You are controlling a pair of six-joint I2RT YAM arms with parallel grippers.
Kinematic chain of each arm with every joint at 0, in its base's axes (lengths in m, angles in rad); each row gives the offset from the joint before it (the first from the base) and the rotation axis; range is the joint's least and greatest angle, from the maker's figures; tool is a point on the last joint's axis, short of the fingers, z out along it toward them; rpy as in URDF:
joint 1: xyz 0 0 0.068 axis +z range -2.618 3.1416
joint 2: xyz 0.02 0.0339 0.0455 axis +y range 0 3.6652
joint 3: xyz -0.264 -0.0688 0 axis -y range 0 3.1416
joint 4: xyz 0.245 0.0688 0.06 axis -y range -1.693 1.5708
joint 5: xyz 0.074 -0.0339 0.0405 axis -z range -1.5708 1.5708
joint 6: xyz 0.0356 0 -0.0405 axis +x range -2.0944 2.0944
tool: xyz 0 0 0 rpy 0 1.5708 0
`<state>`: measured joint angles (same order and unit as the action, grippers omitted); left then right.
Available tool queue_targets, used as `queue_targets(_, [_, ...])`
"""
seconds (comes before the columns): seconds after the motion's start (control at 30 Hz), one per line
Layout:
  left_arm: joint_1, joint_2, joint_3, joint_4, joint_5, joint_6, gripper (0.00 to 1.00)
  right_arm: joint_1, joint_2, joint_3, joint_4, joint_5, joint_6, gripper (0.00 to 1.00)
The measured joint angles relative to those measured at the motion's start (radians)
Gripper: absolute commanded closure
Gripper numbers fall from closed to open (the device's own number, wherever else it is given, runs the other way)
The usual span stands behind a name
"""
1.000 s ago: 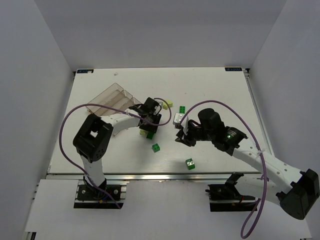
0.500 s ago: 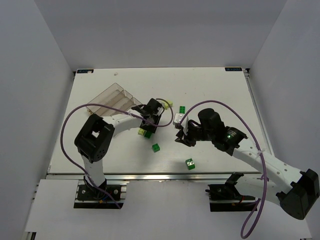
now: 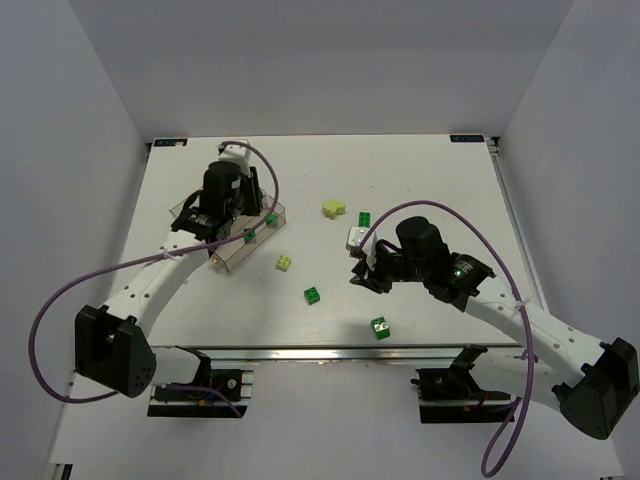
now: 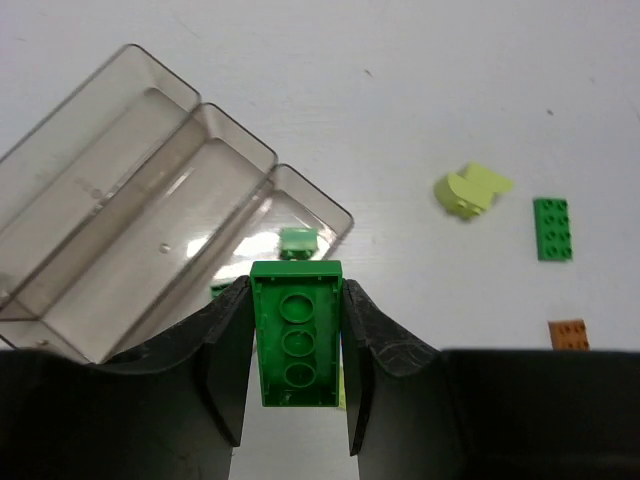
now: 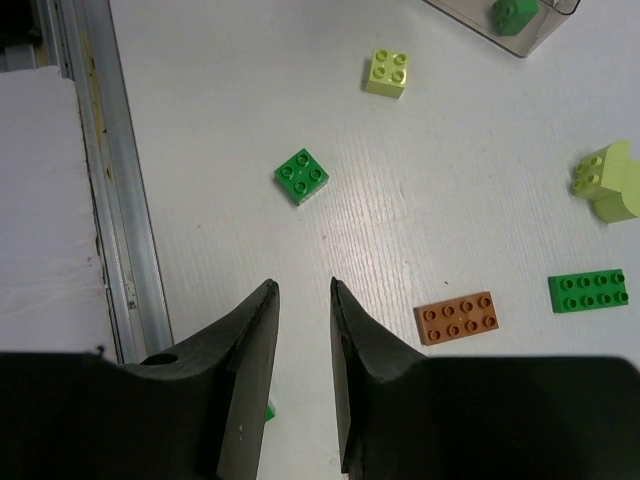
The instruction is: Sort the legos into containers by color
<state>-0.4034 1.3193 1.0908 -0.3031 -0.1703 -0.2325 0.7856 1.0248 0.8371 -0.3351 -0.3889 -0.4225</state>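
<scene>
The left gripper point(image 4: 296, 292) is clenched on a dark green oblong plastic brick point(image 4: 296, 350), whose hollow underside with three rings faces the wrist camera. The brick's lower end shows in full between the fingers. It hangs at the end of the clear smoky ridged plastic tray point(image 4: 140, 120), which lies toward the far left corner of the desk. Whether the brick is over the tray floor or just past it cannot be settled. The tray's left side is cut off in the wrist view, and the arm covers much of it from overhead. One small green brick point(image 4: 298, 241) lies in the end compartment, and a second green piece point(image 4: 220, 291) is mostly hidden beside a finger. The right gripper point(image 5: 300, 292) is slightly parted and empty above mid-desk. Loose there are a green square brick point(image 5: 302, 176), a pale lime square brick point(image 5: 388, 72), an orange oblong plate point(image 5: 457, 318), a green oblong plate point(image 5: 588, 291) and a pale lime curved piece point(image 5: 608, 180) clipped by the frame. A green brick with printed eyes point(image 3: 380, 327) sits closest to the near edge.
</scene>
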Motion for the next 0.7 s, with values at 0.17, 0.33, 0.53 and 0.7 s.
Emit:
queue_targets(0.17, [0.085,0.060,0.002,0.029,-0.003,0.023,0.95,0.000,-0.003,0.000,0.000,-0.011,0.001,0.66])
queue_targets(0.33, [0.133,0.177,0.003,0.015,-0.003,0.041,0.95,0.000,-0.006,-0.001,0.000,-0.018,0.001,0.66])
queue_targets(0.53, [0.169,0.190,0.002,0.024,-0.008,0.049,0.91,0.000,-0.006,-0.002,0.000,-0.018,0.000,0.66])
queue_targets(0.7, [0.174,0.213,0.002,0.024,-0.010,0.049,0.87,0.000,-0.006,-0.002,0.000,-0.018,0.000,0.66])
